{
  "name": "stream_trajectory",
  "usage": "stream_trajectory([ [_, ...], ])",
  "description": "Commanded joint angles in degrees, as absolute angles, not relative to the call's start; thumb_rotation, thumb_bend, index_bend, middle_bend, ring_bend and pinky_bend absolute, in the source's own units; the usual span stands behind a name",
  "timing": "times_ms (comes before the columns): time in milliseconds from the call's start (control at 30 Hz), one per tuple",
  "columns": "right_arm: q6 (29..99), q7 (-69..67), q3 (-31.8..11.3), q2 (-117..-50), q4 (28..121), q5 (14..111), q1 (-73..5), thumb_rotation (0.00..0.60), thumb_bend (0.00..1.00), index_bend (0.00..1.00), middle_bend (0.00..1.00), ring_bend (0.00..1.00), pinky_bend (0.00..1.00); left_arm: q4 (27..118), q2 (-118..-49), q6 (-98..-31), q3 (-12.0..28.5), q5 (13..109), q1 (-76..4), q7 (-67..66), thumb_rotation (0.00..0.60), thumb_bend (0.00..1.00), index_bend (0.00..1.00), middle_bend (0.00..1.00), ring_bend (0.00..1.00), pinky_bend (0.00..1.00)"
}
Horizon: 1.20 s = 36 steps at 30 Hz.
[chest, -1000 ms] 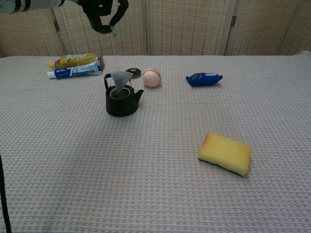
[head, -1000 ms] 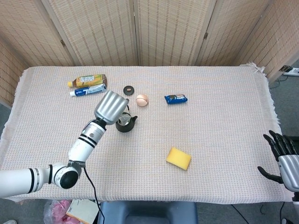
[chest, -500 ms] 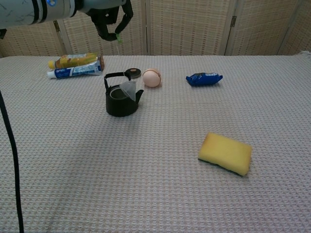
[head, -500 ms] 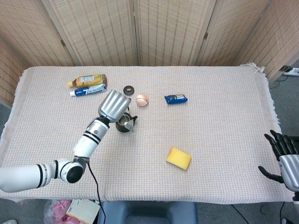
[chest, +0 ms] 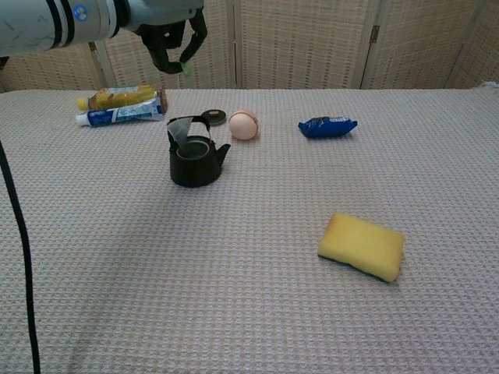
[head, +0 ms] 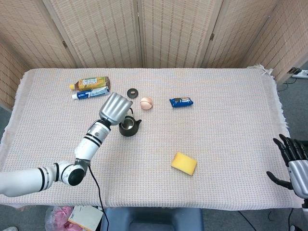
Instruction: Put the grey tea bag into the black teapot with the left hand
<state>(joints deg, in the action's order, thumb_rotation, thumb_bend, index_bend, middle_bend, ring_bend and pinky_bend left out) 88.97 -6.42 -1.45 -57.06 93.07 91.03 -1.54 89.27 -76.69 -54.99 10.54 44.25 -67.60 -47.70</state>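
The black teapot (chest: 195, 160) stands left of centre, its handle up and its lid off; in the head view the teapot (head: 129, 128) is partly hidden by my left hand (head: 114, 108). High above the pot, my left hand (chest: 172, 33) pinches the green tag (chest: 185, 70) of the tea bag's string. The grey tea bag (chest: 178, 129) hangs under the handle at the left side of the pot's opening; I cannot tell whether it is inside. At the table's right edge my right hand (head: 292, 159) holds nothing, with its fingers apart.
The teapot's lid (chest: 216, 117) and a pale egg (chest: 243, 125) lie just behind the pot. A toothpaste tube (chest: 118, 116) and a bottle (chest: 117, 97) lie at the back left. A blue packet (chest: 327, 126) is at the back centre, and a yellow sponge (chest: 362, 245) at the front right.
The tea bag has swung on its string: first over the opening, then right by the spout, now at the pot's left under the handle. My left hand shifted slightly above it.
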Motion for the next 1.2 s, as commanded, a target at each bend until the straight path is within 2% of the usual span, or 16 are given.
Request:
stream_trajectory([
  [33, 89.49, -6.02, -1.55, -57.23, 93.14, 91.15, -1.29, 0.600, 0.12, 0.00, 0.00, 0.00, 0.00, 87.46, -77.68, -53.72, 9.70, 44.83, -67.19, -46.27, 0.600, 0.53, 0.74, 1.00, 0.98, 1.00],
  [233, 89.08, -5.43, -1.62, -57.46, 93.16, 90.64, -1.30, 0.600, 0.12, 0.00, 0.00, 0.00, 0.00, 85.19, -78.87, -52.58, 8.96, 46.23, -66.35, -43.46, 0.600, 0.53, 0.74, 1.00, 0.99, 1.00],
  [467, 88.52, -5.13, -1.58, -57.60, 93.17, 90.78, -1.58, 0.600, 0.12, 0.00, 0.00, 0.00, 0.00, 86.68, -79.76, -53.36, 8.17, 48.60, -64.66, -40.67, 0.600, 0.53, 0.74, 1.00, 0.99, 1.00],
  [867, 89.22, -4.12, -0.59, -57.90, 93.43, 93.08, -1.32, 0.600, 0.12, 0.00, 0.00, 0.00, 0.00, 94.56, -80.97, -61.21, 2.96, 57.41, -54.80, -32.81, 0.600, 0.53, 0.73, 1.00, 0.98, 1.00],
  [1033, 90.31, -3.58, -0.23, -58.12, 93.57, 94.30, -0.92, 0.600, 0.13, 0.00, 0.00, 0.00, 0.00, 96.47, -82.58, -61.73, 0.92, 60.24, -52.48, -32.26, 0.600, 0.52, 0.62, 1.00, 0.95, 1.00],
  [1167, 91.04, -4.07, -0.17, -58.10, 93.21, 94.50, -0.56, 0.600, 0.13, 0.00, 0.00, 0.00, 0.00, 98.56, -83.87, -64.25, -0.19, 61.95, -49.93, -32.33, 0.600, 0.51, 0.60, 1.00, 0.95, 1.00],
  [1200, 91.15, -4.26, -0.15, -58.07, 93.07, 94.52, -0.49, 0.600, 0.13, 0.00, 0.00, 0.00, 0.00, 99.01, -84.06, -64.55, -0.72, 62.22, -49.26, -32.55, 0.600, 0.49, 0.56, 1.00, 0.94, 1.00],
])
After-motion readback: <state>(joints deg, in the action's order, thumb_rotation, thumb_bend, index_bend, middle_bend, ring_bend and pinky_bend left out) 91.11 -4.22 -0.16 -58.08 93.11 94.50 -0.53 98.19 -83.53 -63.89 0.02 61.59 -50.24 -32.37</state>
